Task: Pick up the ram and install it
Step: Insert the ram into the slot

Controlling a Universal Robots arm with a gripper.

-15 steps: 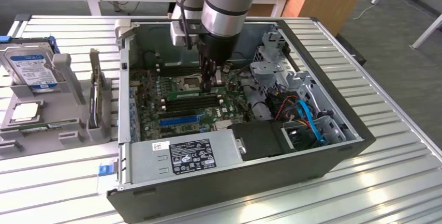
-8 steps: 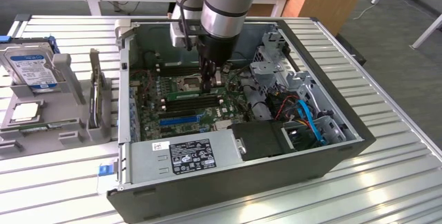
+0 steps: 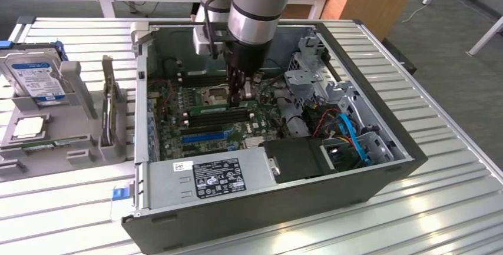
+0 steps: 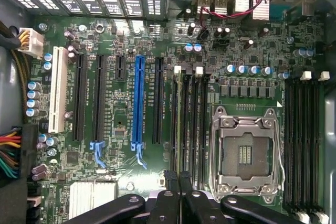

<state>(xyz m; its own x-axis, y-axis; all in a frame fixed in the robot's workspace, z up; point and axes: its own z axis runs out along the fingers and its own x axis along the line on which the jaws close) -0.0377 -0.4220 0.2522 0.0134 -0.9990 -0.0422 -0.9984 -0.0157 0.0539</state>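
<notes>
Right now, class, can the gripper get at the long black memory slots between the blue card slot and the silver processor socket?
Probably yes: the gripper hangs right over those slots; the case is open.

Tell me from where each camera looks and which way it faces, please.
Exterior view: outside and above the open grey metal computer case, looking down into it; the silver arm and gripper show.
Wrist view: on the wrist, facing down at the green motherboard; black fingertips show.
Shared: motherboard, square metal processor socket, thin green ram.

arm [image 3: 253, 7]: silver tubes, black joint ring | cable [image 3: 206, 25]: black | pincer [image 4: 177, 178]: black
</notes>
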